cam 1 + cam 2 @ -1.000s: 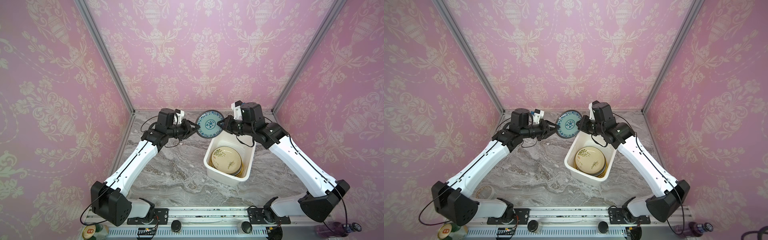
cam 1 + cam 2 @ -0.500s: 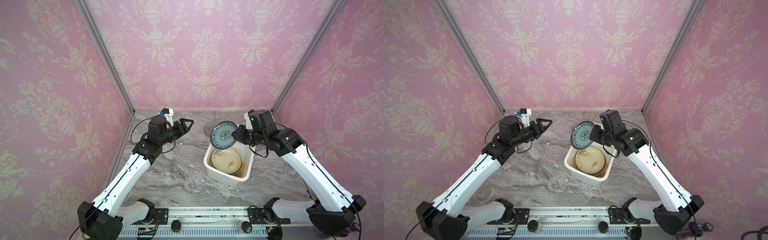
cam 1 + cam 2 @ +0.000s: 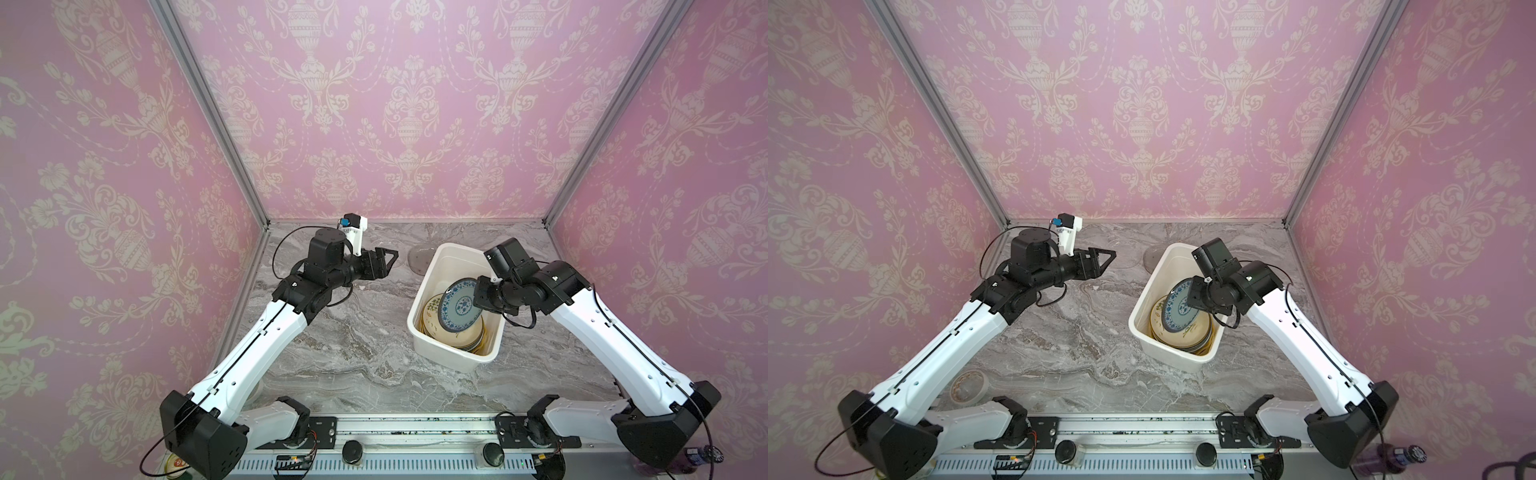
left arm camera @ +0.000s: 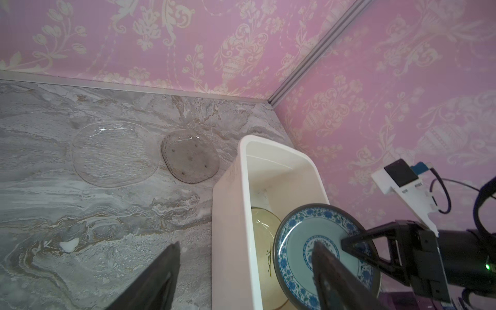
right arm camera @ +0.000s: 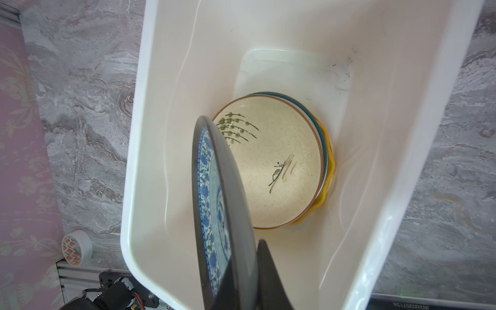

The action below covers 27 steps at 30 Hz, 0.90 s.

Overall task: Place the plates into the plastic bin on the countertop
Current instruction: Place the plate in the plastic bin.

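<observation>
Two robot arms, the left arm (image 3: 257, 340) and the right arm (image 3: 602, 332), each ending in one gripper, so two in all: the left gripper (image 4: 245, 243) and the right gripper (image 3: 478, 298). One plastic bin (image 3: 451, 358). One teal patterned plate (image 3: 459, 305). One cream floral plate (image 5: 281, 171) tops a stack where the edges of at least two more show, one dark-rimmed plate (image 5: 325, 150) and one yellow plate (image 5: 329, 174); the full stack count cannot be told. Two glass plates lie on the countertop (image 3: 353, 353): one clear glass plate (image 4: 115, 154) and one smoky glass plate (image 4: 190, 158). One roll of tape (image 3: 967, 386). One purple bottle (image 3: 1391, 457)
</observation>
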Available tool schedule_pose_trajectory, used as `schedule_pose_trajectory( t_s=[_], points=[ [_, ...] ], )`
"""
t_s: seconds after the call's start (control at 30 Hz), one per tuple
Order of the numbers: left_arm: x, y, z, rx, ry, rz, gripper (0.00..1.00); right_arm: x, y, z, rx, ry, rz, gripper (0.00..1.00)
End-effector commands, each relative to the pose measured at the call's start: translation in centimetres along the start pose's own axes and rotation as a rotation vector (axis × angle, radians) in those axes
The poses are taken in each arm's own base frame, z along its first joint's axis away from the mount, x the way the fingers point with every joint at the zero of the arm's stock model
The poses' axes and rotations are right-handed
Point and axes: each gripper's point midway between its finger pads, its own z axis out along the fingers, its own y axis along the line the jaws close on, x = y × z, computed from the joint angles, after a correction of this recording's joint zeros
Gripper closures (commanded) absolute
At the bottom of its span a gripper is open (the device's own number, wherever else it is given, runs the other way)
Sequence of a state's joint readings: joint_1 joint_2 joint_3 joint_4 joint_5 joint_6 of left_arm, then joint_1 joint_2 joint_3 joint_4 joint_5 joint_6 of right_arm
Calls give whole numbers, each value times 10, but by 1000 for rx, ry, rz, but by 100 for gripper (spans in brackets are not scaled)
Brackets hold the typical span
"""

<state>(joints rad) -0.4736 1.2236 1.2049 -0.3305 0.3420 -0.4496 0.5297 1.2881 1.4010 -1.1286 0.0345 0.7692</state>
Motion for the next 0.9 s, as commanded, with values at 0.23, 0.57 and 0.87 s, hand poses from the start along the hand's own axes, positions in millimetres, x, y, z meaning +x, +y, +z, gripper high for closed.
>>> schedule_pose_trajectory(
  t_s=[0.23,0.57,0.87],
  points=[
    [81,-70,-13,250,254,623,21,5,0,34,55,92,-61,100],
    [111,-103,-37,439,253,840,21,10,-8,52,71,117,-47,100],
    [127,-109,-33,458,322,906,21,13,-16,63,77,130,-22,100]
  ],
)
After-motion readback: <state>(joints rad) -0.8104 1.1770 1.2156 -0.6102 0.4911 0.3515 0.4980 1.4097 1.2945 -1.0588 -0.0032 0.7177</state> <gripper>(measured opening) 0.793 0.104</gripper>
